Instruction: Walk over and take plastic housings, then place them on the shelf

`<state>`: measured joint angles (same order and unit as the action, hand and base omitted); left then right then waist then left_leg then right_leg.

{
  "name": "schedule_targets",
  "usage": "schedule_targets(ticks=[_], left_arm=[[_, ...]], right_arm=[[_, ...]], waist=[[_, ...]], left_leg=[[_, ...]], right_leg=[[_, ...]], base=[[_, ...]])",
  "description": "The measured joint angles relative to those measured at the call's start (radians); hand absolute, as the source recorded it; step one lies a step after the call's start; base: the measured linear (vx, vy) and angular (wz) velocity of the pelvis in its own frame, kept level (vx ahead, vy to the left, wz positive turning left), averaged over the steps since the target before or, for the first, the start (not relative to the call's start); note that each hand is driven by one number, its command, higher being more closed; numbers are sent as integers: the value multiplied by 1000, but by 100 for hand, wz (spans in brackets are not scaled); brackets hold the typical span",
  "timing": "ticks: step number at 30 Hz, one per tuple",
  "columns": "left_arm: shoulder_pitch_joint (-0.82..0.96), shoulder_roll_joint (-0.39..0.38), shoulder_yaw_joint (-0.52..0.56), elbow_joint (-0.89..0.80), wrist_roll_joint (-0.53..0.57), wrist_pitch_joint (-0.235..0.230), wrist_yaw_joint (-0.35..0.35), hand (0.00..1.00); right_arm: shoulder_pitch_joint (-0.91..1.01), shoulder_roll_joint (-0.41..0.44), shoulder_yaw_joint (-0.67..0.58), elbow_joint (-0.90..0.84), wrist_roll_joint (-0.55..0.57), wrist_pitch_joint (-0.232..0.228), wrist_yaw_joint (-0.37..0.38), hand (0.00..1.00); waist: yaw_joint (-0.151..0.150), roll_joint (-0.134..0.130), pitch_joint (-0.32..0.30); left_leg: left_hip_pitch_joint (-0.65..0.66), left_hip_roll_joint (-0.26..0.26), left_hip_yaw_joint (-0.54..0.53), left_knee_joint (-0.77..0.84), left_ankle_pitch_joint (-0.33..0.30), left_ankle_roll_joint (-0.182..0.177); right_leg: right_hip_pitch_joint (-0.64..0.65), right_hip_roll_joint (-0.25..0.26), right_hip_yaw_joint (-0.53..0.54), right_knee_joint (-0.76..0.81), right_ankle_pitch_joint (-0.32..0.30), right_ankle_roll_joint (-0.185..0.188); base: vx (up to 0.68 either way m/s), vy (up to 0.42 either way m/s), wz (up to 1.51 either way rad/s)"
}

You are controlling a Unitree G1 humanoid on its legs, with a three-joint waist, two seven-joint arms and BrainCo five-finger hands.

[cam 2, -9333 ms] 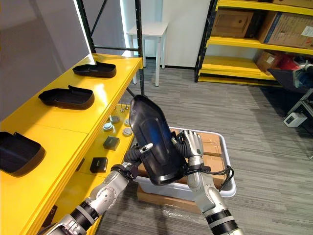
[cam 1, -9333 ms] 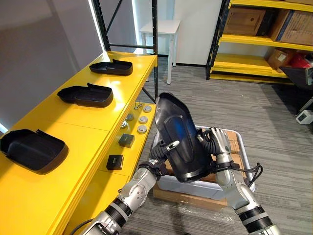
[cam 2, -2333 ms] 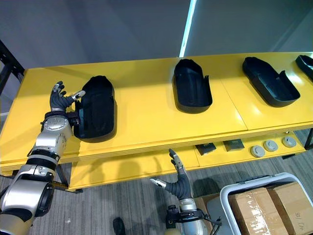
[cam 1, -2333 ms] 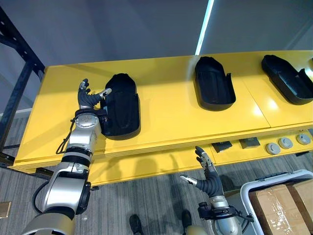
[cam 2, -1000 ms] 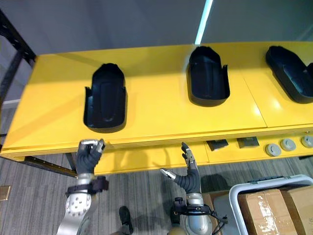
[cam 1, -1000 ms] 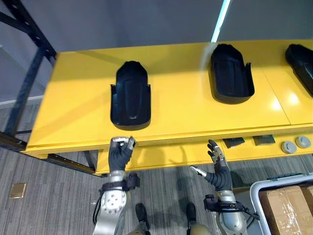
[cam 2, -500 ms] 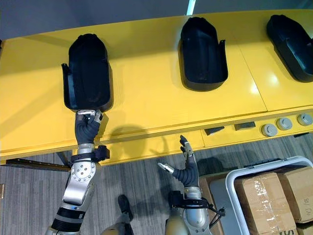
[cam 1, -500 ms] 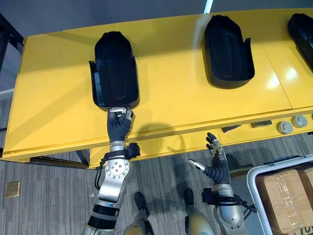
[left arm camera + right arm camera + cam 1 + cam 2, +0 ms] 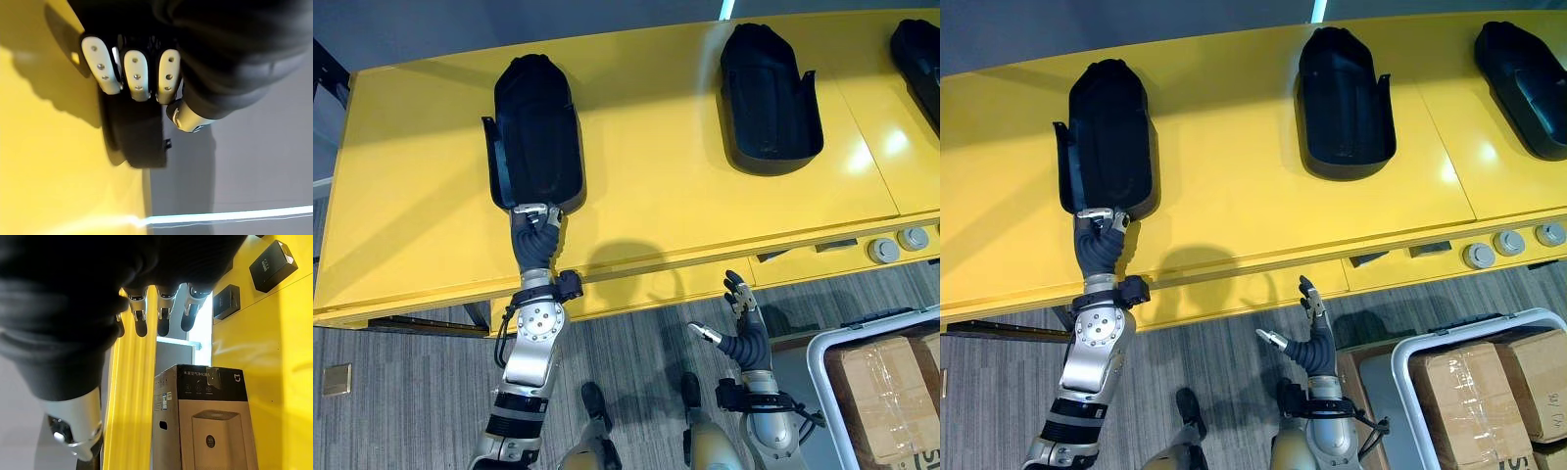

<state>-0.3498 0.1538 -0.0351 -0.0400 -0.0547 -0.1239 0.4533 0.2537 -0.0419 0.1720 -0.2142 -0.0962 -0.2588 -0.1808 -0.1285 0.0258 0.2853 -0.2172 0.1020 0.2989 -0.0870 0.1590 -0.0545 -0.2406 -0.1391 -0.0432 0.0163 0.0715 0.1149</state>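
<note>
A black plastic housing (image 9: 536, 132) lies hollow side up on the left part of the yellow shelf (image 9: 656, 186). My left hand (image 9: 535, 240) reaches over the shelf's front edge, curled into a fist, its knuckles against the housing's near end. In the left wrist view the curled fingers (image 9: 138, 76) hold nothing, and the housing (image 9: 139, 137) lies just past them. My right hand (image 9: 744, 338) hangs below the shelf's front edge with straight fingers (image 9: 164, 313) and is empty.
Two more black housings (image 9: 769, 88) (image 9: 1523, 83) lie open side up further right on the shelf. Small black boxes (image 9: 273, 265) and round parts (image 9: 881, 250) sit on a lower ledge. A white bin (image 9: 827, 392) with cardboard boxes stands on the floor at the lower right.
My left hand has gone from holding a housing over the white bin to a fist at the near end of the left housing. The view has shifted too. The right hand has let go of the housing and spread its fingers.
</note>
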Motion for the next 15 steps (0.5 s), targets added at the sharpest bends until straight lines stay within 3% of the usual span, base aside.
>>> schedule_targets(ticks=[7,12,13,15], left_arm=[[217,-65,-137,-298,-2,-12,-48,100],[352,-102,-199,-399,-28,-61,-109,100],[372,-103,-200,-417,-45,-69,-109,0],[393,-105,-210,-438,-44,-89,-111,0]], right_arm=[[15,1,-7,0,11,0,5,0],[15,-1,-62,0,11,0,4,0],[15,-2,-83,0,10,0,3,0],[14,-2,-121,-1,8,0,-2,0]], waist=[[0,4,-4],[11,19,-69],[12,19,-93],[14,18,-126]], left_leg=[[54,0,-13,0,-3,-4],[115,4,-22,-4,-16,-19],[131,5,-21,-4,-18,-21],[156,6,-21,-4,-23,-23]], right_leg=[[65,0,-14,-7,-10,0],[133,3,-27,-7,-27,1],[147,3,-26,-8,-30,1],[171,4,-26,-9,-33,1]], base=[[35,16,6],[7,5,5],[0,0,0],[-4,4,-2]])
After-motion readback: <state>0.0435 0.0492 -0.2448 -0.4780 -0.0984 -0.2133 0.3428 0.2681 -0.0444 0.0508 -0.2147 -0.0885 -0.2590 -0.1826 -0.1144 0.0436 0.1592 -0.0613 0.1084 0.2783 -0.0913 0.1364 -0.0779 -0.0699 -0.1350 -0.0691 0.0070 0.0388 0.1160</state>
